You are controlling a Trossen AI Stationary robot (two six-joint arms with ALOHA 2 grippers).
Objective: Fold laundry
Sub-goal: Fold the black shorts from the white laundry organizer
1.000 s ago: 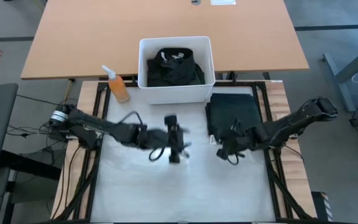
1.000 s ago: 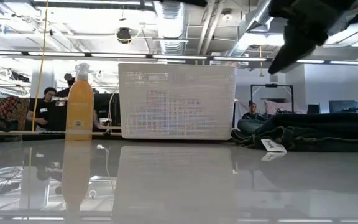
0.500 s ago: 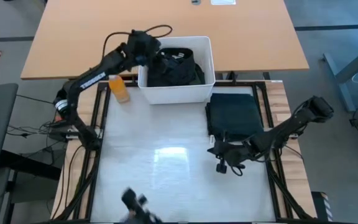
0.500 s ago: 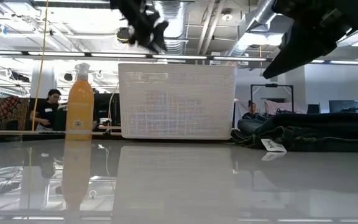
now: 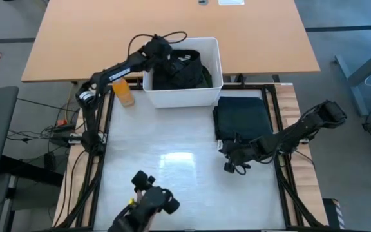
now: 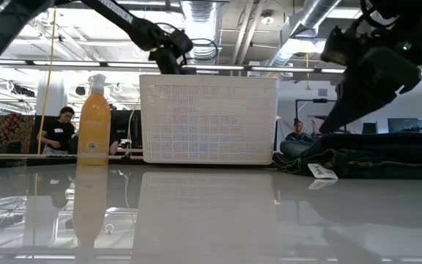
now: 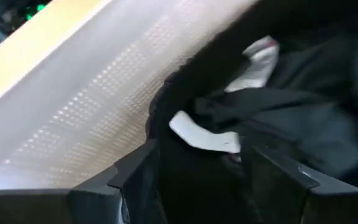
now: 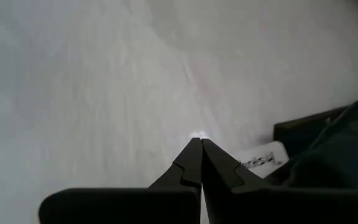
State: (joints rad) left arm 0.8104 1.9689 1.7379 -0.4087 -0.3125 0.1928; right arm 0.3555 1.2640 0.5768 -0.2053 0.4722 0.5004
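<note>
Black clothes [image 5: 180,69] heaped in white bin [image 5: 215,67]; left gripper [image 5: 161,49] half open above them. Right gripper [image 5: 227,157] pinched shut, empty, beside folded dark garment [image 5: 242,116].

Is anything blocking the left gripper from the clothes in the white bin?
Nothing visible does. The left gripper hangs open over the bin's left rim, and the dark clothes lie uncovered directly ahead of its fingers. The right gripper waits shut beside the folded garment.
</note>
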